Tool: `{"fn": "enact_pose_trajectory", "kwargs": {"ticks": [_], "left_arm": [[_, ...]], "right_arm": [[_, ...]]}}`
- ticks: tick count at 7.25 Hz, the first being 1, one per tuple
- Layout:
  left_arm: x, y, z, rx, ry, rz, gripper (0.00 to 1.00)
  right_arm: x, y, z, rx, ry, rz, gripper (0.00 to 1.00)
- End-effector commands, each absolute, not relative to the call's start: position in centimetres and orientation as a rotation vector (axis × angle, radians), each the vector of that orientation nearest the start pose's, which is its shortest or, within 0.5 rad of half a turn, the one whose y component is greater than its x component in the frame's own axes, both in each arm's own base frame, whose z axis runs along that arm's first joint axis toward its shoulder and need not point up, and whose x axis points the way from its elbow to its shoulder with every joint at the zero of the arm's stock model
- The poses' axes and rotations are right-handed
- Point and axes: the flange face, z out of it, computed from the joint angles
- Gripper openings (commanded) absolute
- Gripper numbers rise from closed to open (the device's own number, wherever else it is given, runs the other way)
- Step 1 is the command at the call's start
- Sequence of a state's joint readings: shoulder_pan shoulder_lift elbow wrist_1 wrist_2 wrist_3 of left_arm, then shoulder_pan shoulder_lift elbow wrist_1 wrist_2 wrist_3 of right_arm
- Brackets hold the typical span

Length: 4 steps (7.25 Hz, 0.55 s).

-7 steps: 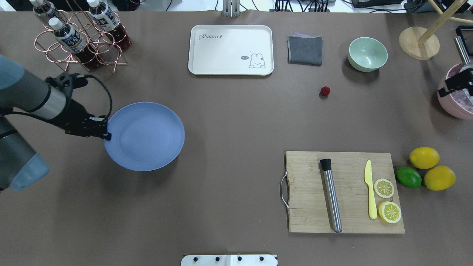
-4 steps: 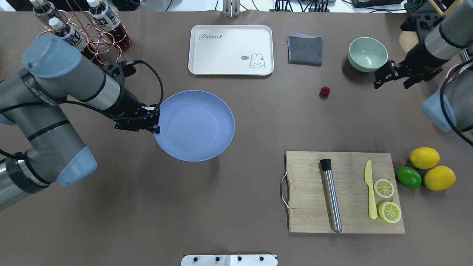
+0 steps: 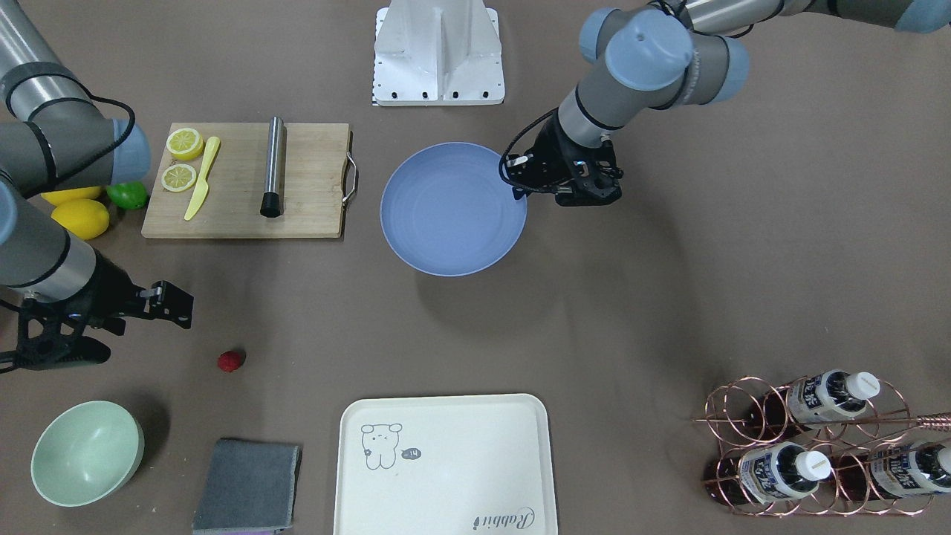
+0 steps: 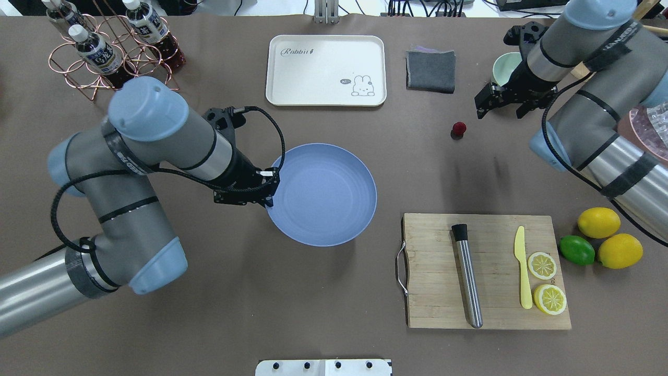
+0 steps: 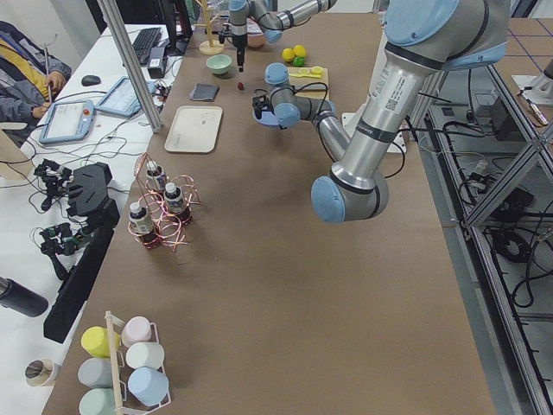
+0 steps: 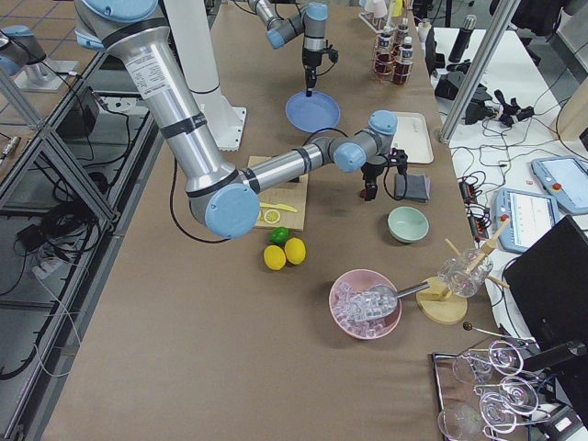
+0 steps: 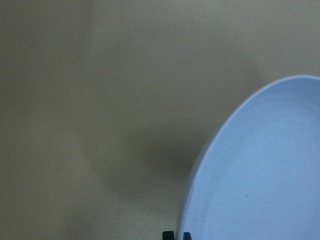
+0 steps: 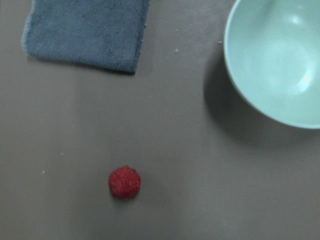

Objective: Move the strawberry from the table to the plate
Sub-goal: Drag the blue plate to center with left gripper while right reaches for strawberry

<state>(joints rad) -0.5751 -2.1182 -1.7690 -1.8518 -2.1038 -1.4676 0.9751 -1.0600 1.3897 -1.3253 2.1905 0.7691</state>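
Observation:
The strawberry (image 4: 458,128) (image 3: 230,361) (image 8: 124,182), small and red, lies alone on the brown table (image 4: 313,292) between the grey cloth and the cutting board. My right gripper (image 4: 497,109) (image 3: 145,334) hovers open, just right of the berry and beside the mint bowl, holding nothing. The blue-lavender plate (image 4: 326,194) (image 3: 453,209) (image 7: 270,170) sits mid-table, held off the surface and casting a shadow. My left gripper (image 4: 269,190) (image 3: 520,189) is shut on its left rim.
A wooden cutting board (image 4: 433,271) with a metal muddler, yellow knife and lemon slices lies front right, with lemons (image 4: 600,223) and a lime beside it. Mint bowl (image 3: 87,452), grey cloth (image 4: 431,70), cream tray (image 4: 326,70) and bottle rack (image 4: 112,52) line the far side.
My left arm has carried the plate rightward to the table's middle. My right arm has swung in from the right edge to just right of the strawberry. The berry has stayed put.

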Motion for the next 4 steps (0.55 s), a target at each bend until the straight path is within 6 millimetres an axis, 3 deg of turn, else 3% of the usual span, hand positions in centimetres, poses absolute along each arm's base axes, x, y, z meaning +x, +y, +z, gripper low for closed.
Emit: {"fn": "enact_pose_trajectory", "kwargs": {"ticks": [1,3,4], "left_arm": [[50.8,-39.7,20.8,-0.114,1.105,-0.133,0.00],[51.4,-40.1,20.7,-0.116,1.101,-0.138,0.00],[51.4,-40.0,20.6,-0.117,1.102,-0.137,0.00]], "right_arm": [[-37.5,-64.3,41.9,0.060,-0.779,-0.013,0.94],[-39.8,-63.9,42.1,0.071,-0.763,-0.004,0.93],[-40.7,-63.9,43.8,0.073,-0.768,-0.015,0.90]]}}
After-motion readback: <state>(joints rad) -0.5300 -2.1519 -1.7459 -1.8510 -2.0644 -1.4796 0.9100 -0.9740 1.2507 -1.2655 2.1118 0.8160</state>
